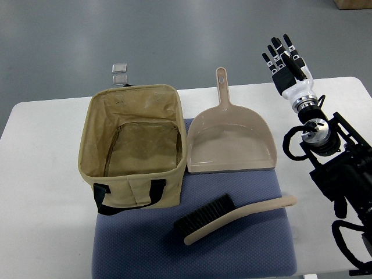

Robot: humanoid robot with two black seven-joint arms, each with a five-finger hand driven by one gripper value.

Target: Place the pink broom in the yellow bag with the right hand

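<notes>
Nothing done yet: right hand spread and empty, well apart from brush lying on mat beside open, empty bag.

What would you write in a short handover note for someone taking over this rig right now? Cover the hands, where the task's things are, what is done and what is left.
Right hand: open, fingers spread, raised past the table's far edge, holding nothing.
Left hand: not in view.
Broom: lying on the blue mat at the near side, bristles to the left, handle pointing right, untouched.
Bag: upright and open on the left, nothing visible inside.
Dustpan: lying between bag and right arm, beyond the broom.
Done: nothing yet.
Left: reach the broom, grasp it, carry it over the bag, release.
</notes>
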